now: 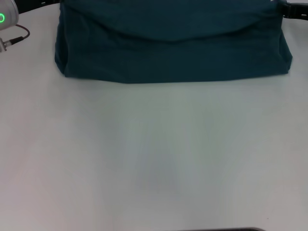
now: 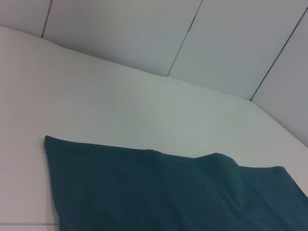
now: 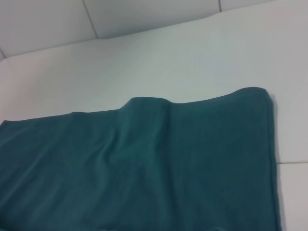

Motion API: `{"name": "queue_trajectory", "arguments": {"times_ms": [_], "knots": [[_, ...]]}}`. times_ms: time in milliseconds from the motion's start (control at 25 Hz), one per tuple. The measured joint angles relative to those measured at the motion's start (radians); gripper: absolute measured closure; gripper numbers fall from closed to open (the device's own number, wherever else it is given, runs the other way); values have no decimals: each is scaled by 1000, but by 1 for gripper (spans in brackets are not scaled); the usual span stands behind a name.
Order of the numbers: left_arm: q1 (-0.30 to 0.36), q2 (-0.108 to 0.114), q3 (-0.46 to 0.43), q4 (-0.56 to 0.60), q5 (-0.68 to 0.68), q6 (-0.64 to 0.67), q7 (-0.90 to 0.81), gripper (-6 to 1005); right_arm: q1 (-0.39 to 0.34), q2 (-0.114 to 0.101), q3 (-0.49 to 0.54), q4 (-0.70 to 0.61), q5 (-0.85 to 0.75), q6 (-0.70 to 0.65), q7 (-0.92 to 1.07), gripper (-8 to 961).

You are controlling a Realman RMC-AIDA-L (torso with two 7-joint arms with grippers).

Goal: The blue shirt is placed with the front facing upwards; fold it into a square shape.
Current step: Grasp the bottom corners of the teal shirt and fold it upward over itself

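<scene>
The blue shirt [image 1: 173, 48] lies folded at the far side of the white table [image 1: 154, 159] as a wide dark teal band, with a curved fold edge running across its top layer. No lettering or collar shows. The left wrist view looks over the blue shirt [image 2: 168, 192] from one end, where a small hump rises on its far edge. From the other end, the right wrist view shows the blue shirt [image 3: 144, 163] flat with soft wrinkles. The left arm's wrist [image 1: 4, 19], lit by a green ring, sits at the far left, apart from the cloth. The right arm's black end [image 1: 294, 9] pokes in beside the shirt's far right corner.
A cable [image 1: 17, 38] loops beside the left arm's wrist at the far left. Bare white tabletop stretches from the shirt's near edge to the table's front. Pale wall panels [image 2: 144, 33] stand behind the table.
</scene>
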Motion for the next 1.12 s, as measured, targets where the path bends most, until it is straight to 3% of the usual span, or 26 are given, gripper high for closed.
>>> {"name": "queue_trajectory", "arguments": {"times_ms": [200, 320, 840, 1080, 1120], "knots": [[4, -18, 1, -21, -1, -28, 0, 916, 4, 5, 0, -1, 1, -13, -10, 868], [5, -18, -2, -22, -1, -45, -3, 901, 6, 7, 0, 0, 1, -19, -12, 753], [17, -21, 2, -44, -36, -101, -1, 443, 18, 12, 1, 16, 4, -102, -11, 425], [43, -26, -3, -80, -36, -62, -7, 227, 7, 15, 3, 23, 33, -102, -15, 375], [52, -27, -3, -89, -40, -44, -7, 228, 2, 14, 3, 25, 38, -91, -15, 375]]}}
